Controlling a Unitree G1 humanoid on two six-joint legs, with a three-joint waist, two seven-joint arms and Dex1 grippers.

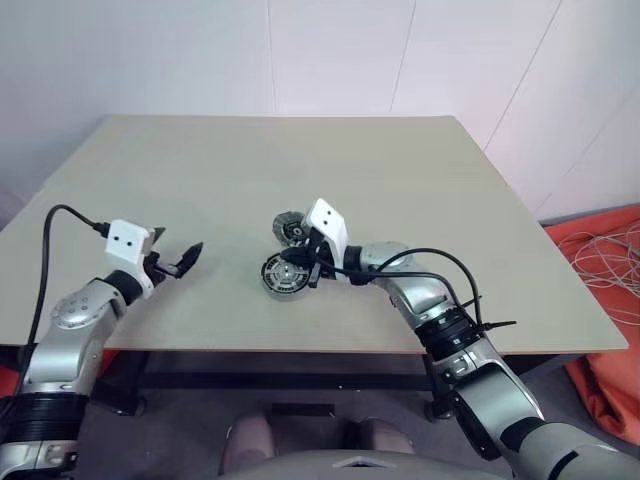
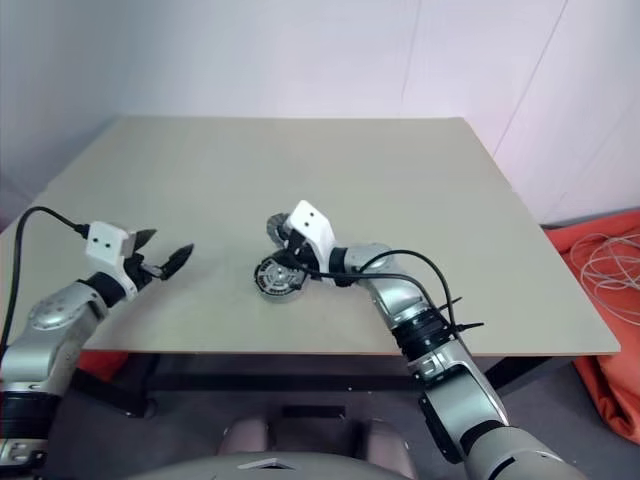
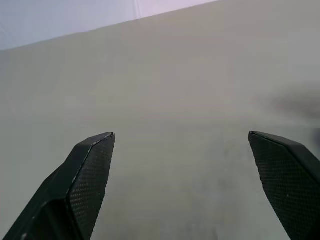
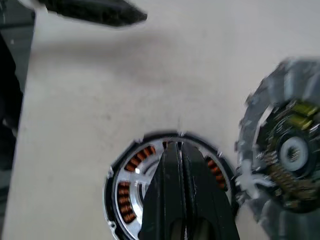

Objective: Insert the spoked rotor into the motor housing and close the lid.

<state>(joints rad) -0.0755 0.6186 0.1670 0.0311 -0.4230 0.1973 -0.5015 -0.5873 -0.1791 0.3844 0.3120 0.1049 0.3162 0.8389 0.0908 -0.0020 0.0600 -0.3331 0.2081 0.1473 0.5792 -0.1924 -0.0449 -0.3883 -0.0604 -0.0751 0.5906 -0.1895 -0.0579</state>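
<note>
The motor housing [image 4: 125,187] lies flat on the table near its front edge, a dark ring with copper windings [image 1: 281,277]. Pale silvery metal shows among the copper; I cannot tell whether this is the spoked rotor. My right gripper [image 4: 174,146] is shut, its tips over the housing's centre, and what lies under them is hidden. Just behind the housing lies the lid [image 1: 290,229], a grey ribbed disc [image 4: 285,150]. My left gripper [image 1: 178,260] hovers open and empty well to the left, its black fingers [image 3: 90,170] spread wide over bare table.
The beige table [image 1: 400,170] stretches far back and to both sides. An orange cloth with pale cables [image 1: 610,260] lies on the floor off the table's right edge. My right arm's black cable [image 1: 440,262] loops above the table beside the wrist.
</note>
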